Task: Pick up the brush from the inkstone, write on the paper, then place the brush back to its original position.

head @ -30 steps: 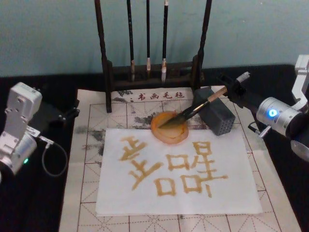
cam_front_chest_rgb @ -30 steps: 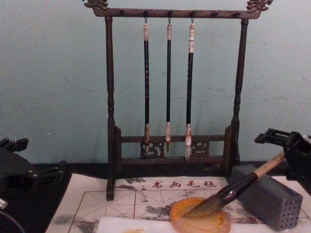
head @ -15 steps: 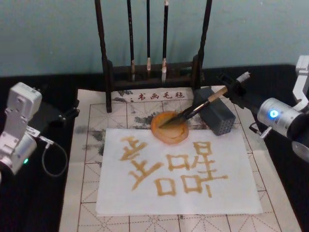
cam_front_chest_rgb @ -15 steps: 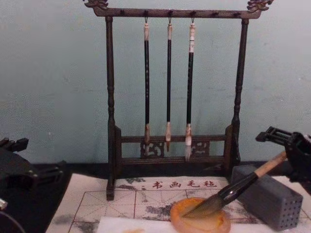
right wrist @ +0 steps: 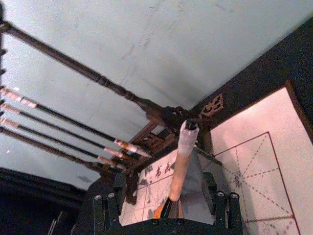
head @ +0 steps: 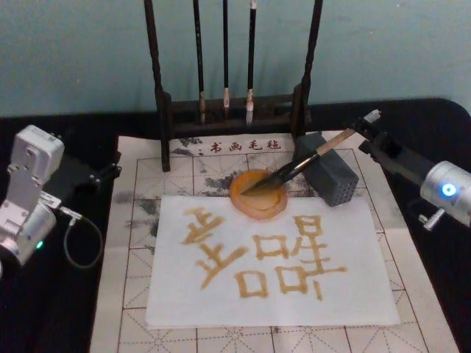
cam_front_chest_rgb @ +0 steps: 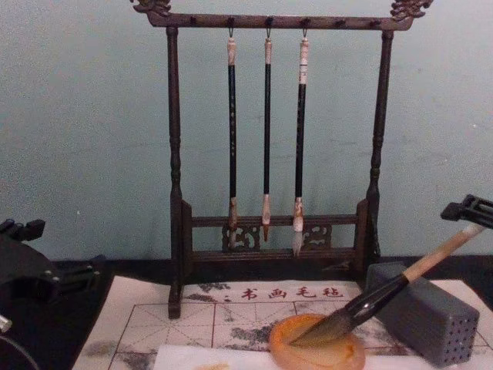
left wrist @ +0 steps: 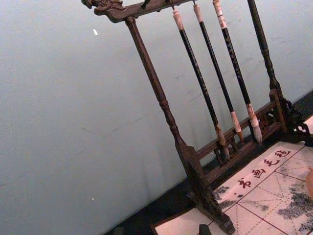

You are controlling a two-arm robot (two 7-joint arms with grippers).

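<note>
Brush (head: 294, 168) back at rest, its tuft in the inkstone (head: 257, 209) and its handle propped on the grey block (head: 335, 180), pale end just ahead of the right gripper (head: 368, 134). The fingers (right wrist: 221, 205) stand wide open, holding nothing, with the handle's tip in line with the gap between them. Any forward drift or sideways swing of that arm could clip the tip, roll the handle off the block and drag the wet tuft across the lettered paper (head: 221, 294) beyond it. The left gripper (head: 103, 175) sits parked at the worktop's (head: 73, 323) opposite side.
</note>
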